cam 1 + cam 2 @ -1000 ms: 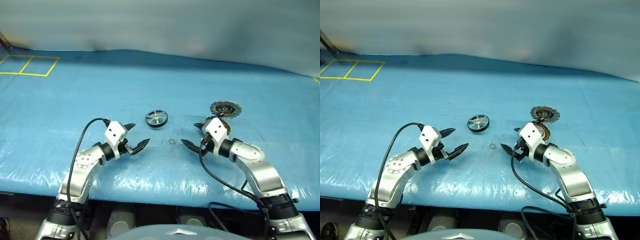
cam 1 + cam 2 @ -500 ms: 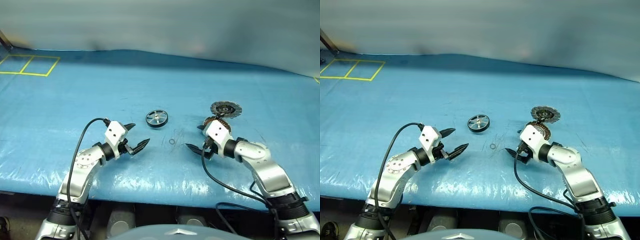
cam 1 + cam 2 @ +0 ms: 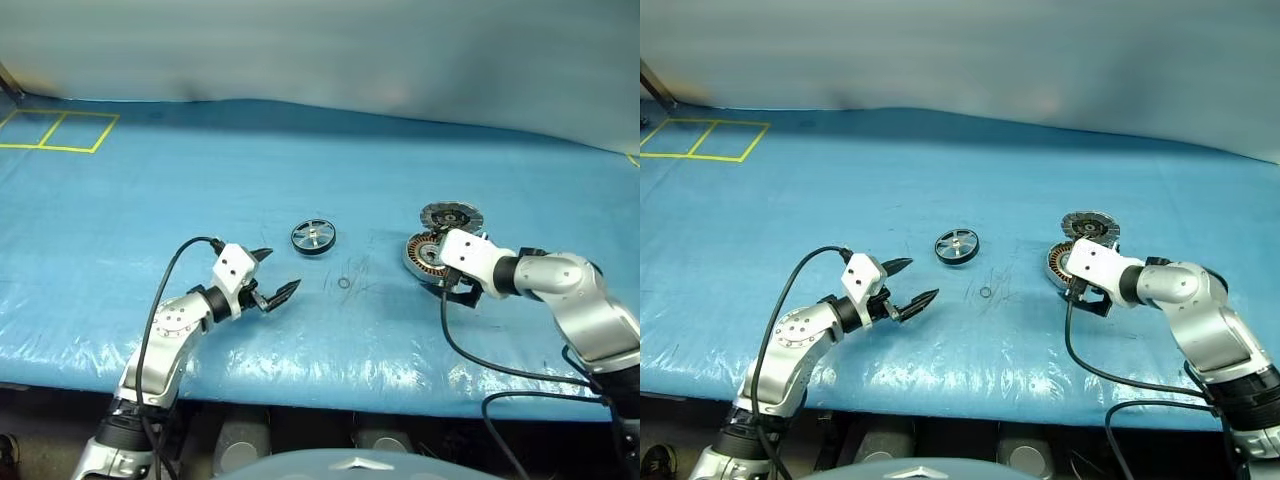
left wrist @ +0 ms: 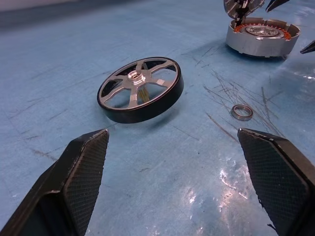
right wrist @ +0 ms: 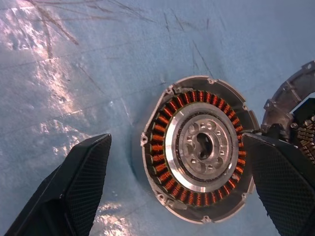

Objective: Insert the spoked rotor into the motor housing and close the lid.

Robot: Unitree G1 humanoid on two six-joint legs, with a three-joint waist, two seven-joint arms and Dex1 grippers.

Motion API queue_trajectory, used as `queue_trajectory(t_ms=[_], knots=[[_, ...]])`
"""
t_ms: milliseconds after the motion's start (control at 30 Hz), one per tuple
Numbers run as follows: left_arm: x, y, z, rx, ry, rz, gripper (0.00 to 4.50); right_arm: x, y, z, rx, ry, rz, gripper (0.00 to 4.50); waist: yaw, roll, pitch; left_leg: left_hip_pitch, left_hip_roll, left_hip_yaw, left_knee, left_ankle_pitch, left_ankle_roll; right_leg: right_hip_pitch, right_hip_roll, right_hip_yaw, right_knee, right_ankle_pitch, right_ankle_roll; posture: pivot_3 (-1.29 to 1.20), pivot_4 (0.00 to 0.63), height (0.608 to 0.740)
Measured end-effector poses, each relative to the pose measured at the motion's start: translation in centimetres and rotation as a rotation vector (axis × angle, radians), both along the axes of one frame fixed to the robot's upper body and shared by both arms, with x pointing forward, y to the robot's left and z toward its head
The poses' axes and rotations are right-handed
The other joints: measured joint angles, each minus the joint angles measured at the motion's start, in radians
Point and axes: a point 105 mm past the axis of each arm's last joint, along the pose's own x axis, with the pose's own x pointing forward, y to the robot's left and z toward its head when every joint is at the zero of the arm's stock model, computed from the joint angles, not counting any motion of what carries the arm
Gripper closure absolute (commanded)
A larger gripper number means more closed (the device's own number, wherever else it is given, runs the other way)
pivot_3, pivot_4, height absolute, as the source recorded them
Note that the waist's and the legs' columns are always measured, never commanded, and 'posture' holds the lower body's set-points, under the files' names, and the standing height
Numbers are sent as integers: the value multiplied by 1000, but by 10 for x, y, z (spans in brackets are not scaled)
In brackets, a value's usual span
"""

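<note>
This looks like a robotics lab or test bench rather than a home; a wide worktop (image 3: pixel 150 180) is wrapped in glossy, scratched blue plastic sheeting, with yellow tape squares (image 3: pixel 58 130) marked at its far left corner; a plain pale wall (image 3: pixel 320 45) rises behind it; the only items laid out are bare machine parts: a motor housing (image 5: pixel 199 155) with copper windings, a spoked rotor (image 3: pixel 313 237), a toothed lid (image 3: pixel 451 216) and a small metal ring (image 3: pixel 344 283).

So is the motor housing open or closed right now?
Open: the motor housing shows its copper windings, and the lid lies beside it.
</note>
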Motion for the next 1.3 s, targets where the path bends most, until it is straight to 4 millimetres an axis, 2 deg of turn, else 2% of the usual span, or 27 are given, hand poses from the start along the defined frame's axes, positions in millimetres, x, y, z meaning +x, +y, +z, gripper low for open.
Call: queue_trajectory(t_ms=[233,533,633,800,833,1100,1167,1300], knots=[[-1,1,-2,3,5,4,0,0,-1,-17,-16,73,15,5,-1,0,0,-1,0,0,0,0,0,0,0,0,0,0,0,0,150,740],[-1,2,-3,7,6,11,0,3,-1,-23,-21,103,25,5,-1,0,0,0,0,0,1,0,0,0,0,0,0,0,0,0,150,740],[-1,2,-3,15,2,13,0,3,1,-25,-13,125,40,568,0,0,0,0,0,0,1,0,0,1,0,0,0,0,0,0,150,740],[-1,2,-4,23,0,16,0,5,5,-24,-8,118,59,2166,0,0,0,1,0,0,1,0,0,2,0,0,0,0,1,0,150,740],[-1,2,-4,23,0,16,0,6,6,-24,-7,117,61,2366,0,0,0,1,0,0,1,0,0,2,0,0,0,0,0,0,150,740],[-1,3,-4,26,1,19,0,3,12,-26,-44,102,103,2361,-3,-2,-1,2,0,0,1,0,0,2,0,0,0,0,0,0,150,740],[-1,5,-5,31,5,21,0,-2,20,-27,-62,98,144,2361,-3,-2,-1,2,0,0,0,0,0,2,0,0,0,0,0,0,150,740],[-1,6,-6,35,5,24,0,-24,59,-28,-44,109,315,2361,-6,-2,-1,3,1,0,0,-1,-1,2,1,0,0,0,0,0,150,740]])
